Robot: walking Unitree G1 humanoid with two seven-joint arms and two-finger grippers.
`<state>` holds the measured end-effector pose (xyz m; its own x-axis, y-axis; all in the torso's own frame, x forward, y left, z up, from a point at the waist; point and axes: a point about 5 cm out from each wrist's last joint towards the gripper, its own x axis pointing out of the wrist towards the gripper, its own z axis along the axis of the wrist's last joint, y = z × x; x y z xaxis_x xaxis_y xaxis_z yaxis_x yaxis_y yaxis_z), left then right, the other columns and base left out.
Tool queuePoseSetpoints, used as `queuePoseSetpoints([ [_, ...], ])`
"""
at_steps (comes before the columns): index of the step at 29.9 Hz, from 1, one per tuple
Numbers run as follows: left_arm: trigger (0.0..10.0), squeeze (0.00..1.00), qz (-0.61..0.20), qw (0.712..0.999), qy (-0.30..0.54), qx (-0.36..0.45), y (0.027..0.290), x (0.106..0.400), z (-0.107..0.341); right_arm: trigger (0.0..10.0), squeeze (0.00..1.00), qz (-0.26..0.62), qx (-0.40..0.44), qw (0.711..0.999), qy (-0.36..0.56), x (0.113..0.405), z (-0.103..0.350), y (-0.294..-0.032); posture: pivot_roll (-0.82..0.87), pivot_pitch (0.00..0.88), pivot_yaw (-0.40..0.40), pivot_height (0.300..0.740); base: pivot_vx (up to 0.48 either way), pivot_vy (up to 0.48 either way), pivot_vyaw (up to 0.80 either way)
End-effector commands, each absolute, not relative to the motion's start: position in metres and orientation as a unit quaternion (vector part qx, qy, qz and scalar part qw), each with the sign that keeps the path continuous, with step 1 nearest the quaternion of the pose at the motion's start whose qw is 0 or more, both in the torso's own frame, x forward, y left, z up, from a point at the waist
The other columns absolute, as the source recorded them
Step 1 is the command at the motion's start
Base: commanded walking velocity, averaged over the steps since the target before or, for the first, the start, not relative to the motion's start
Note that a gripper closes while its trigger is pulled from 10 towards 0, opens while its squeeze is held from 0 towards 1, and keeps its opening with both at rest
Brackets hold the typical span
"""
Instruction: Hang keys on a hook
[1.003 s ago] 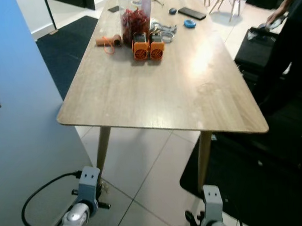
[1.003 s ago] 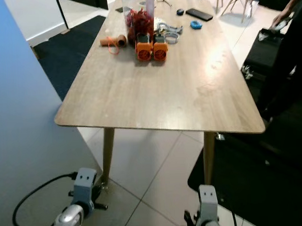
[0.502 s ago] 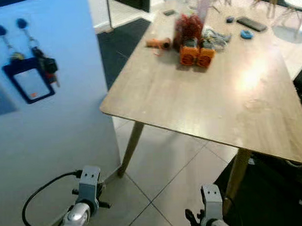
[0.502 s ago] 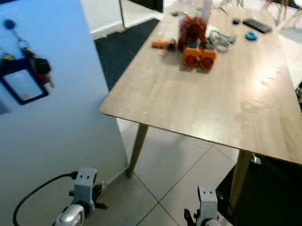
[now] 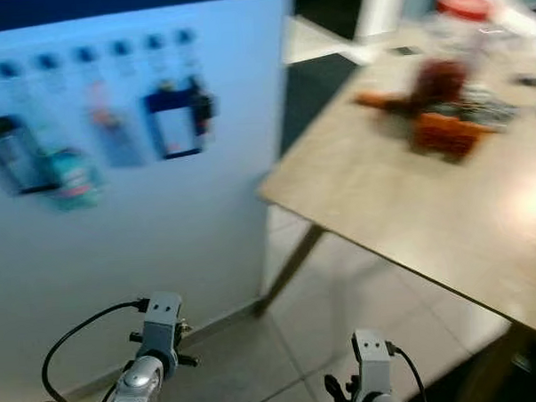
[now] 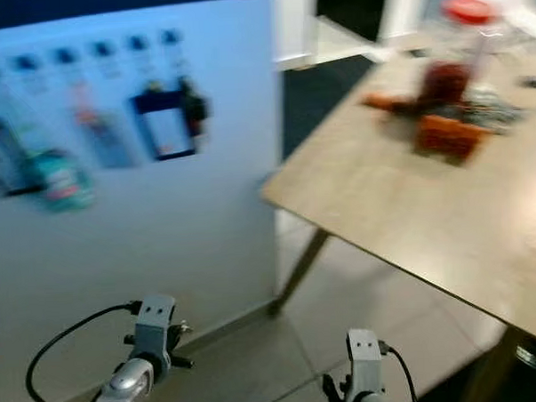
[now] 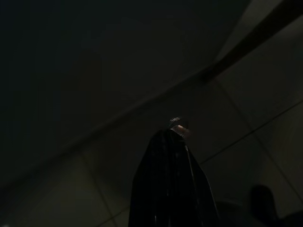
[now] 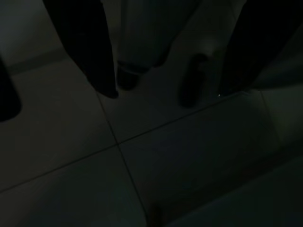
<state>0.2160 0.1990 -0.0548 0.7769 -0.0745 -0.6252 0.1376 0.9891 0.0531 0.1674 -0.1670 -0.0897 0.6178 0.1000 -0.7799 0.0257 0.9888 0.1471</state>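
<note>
View has swung left; hooks (image 5: 119, 49) blurred, keys (image 5: 201, 106) indistinct.

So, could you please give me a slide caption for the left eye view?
Blurred view of a pale blue board hung with badges and keys, beside a wooden table.

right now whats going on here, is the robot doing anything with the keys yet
Not clearly. The head views are blurred and face a pale blue board with a row of hooks, several carrying badges and key bunches. A wooden table with a jar and orange items stands to the right. Both arms hang low over the tiled floor; the left gripper appears shut, with something small and shiny at its tip, and the right gripper is open.
</note>
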Motion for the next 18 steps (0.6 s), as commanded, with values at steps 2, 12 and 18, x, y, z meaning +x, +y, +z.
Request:
queuePoseSetpoints([
  [2, 10.0, 0.00, -0.055, 0.939, 0.334, 0.054, 0.2000, 0.2158, -0.0553, 10.0, 0.00, 0.023, 0.070, 0.896, 0.439, 0.1664, -0.0901, -0.1667, 0.12, 0.029, -0.049, 0.740, 0.000, 0.000, 0.80],
  [12, 10.0, 0.00, -0.046, 0.940, 0.334, 0.052, 0.2005, 0.2161, -0.0554, 10.0, 0.00, 0.024, 0.066, 0.896, 0.438, 0.1665, -0.0899, -0.1685, 0.11, 0.030, -0.052, 0.740, 0.000, 0.000, 0.80],
  [18, 10.0, 0.00, -0.043, 0.941, 0.333, 0.053, 0.2009, 0.2168, -0.0549, 10.0, 0.00, 0.024, 0.065, 0.897, 0.437, 0.1667, -0.0897, -0.1694, 0.11, 0.029, -0.055, 0.740, 0.000, 0.000, 0.80],
])
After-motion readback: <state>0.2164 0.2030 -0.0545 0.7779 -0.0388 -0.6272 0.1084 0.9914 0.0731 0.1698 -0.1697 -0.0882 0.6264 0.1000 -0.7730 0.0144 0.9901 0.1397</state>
